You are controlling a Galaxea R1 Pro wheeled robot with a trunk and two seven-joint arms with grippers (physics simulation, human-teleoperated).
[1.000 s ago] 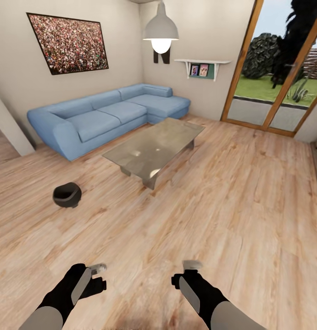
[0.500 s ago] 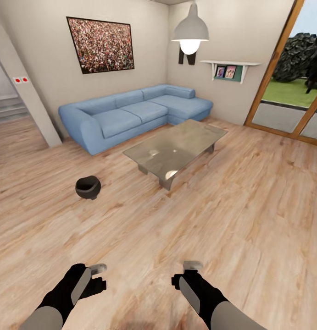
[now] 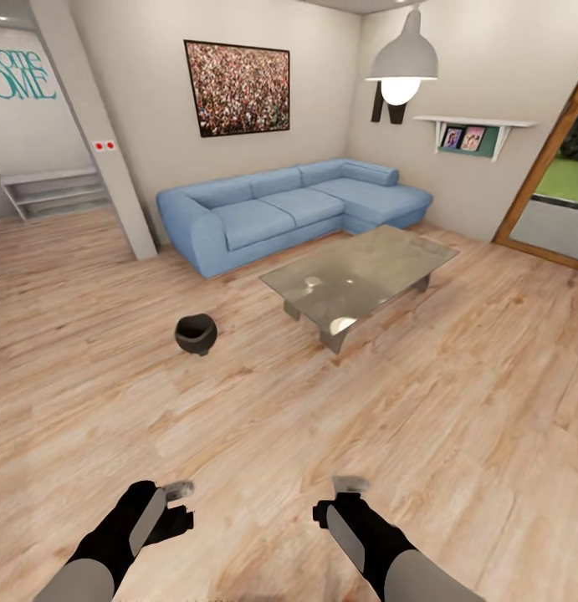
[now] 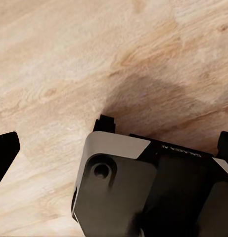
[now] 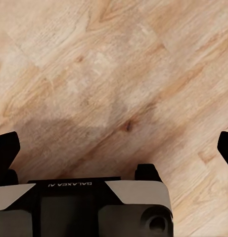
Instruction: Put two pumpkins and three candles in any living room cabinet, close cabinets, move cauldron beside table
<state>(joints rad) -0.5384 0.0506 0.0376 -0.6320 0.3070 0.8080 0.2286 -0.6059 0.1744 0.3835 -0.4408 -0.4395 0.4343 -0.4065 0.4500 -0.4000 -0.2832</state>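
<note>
One cauldron (image 3: 196,334) on floor, well ahead of left gripper (image 3: 178,490); one table (image 3: 360,274). Both grippers spread wide, empty; right gripper (image 3: 350,483).

Home living room, blue sofa (image 3: 297,209), coffee table (image 3: 360,272)

Light wood plank floor (image 3: 456,393), beige walls. Blue corner sofa (image 3: 289,205) against far wall, framed crowd picture (image 3: 238,88) above it. White pendant lamp (image 3: 401,67) lit. Small wall shelf (image 3: 473,130) with photos. Wood-framed glass door (image 3: 548,184) at right. Pillar (image 3: 96,134) at left, teal lettering beyond.
</note>
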